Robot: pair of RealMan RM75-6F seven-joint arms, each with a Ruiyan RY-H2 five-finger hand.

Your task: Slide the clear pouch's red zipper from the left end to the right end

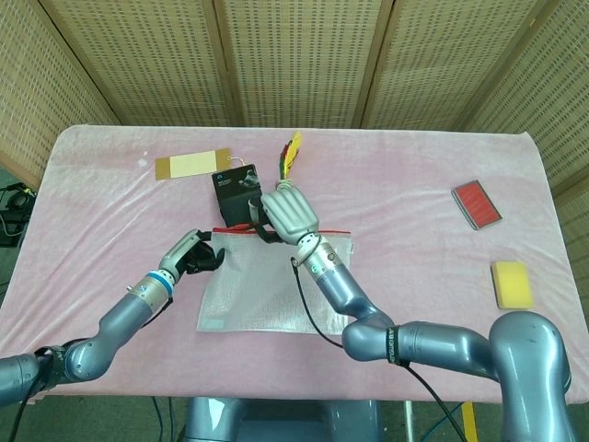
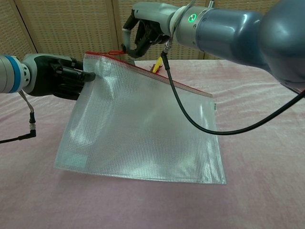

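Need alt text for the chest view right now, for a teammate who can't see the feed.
The left hand pinches the upper-left corner of the clear mesh pouch, lifting that end off the pink tablecloth, while the right hand holds the red zipper pull near the pouch's left end. The red zipper strip slopes down to the right.

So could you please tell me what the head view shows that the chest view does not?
Only the head view shows the red case, the yellow sponge, the tan card and the whole pink table. Only the chest view shows the pouch's left corner lifted. Both show the clear pouch, its red zipper, the left robot hand gripping its corner and the right robot hand at the slider.
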